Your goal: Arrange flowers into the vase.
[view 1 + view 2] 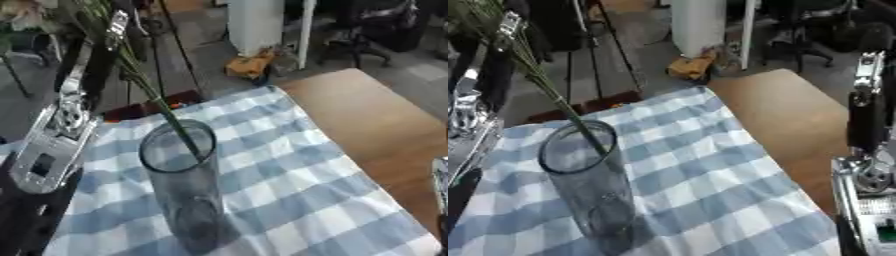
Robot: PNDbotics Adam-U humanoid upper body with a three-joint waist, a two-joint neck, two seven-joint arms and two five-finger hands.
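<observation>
Leaning up and to the left, a green flower stem (149, 90) has its lower end inside the upright glass vase (185, 185).

The vase stands on a blue-checked cloth (289, 165) over the wooden counter (367, 120); grey floor beyond. The left hand (109, 27) grips the stem near its top.

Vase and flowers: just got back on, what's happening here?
A green stem has its lower end inside the glass vase, leaning out to the upper left. The vase stands upright on the checked cloth. The left arm reaches up along the stem toward the top left, where its robot hand is visible. The right arm shows at the right edge, away from the vase.
</observation>
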